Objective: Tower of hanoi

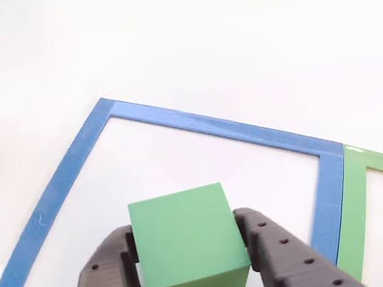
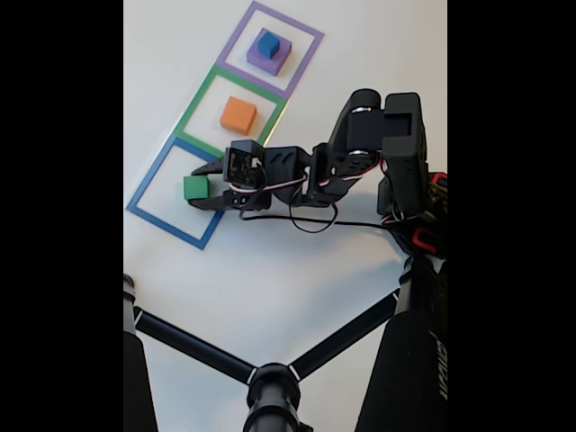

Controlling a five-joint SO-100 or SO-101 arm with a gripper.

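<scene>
The gripper [image 1: 191,259] has its dark fingers [image 1: 105,286] clamped on either side of the green block [image 1: 189,245], which sits inside the blue tape square [image 1: 54,189] on the white bench [image 1: 232,29]. In the fixed view the same green block [image 2: 195,187] lies within the blue outline [image 2: 144,193], the orange block [image 2: 238,115] rests in the green tape square [image 2: 200,99] beside it, and the small blue cube [image 2: 267,44] sits on top of the flat purple block [image 2: 263,61] inside the purple tape square [image 2: 306,54].
</scene>
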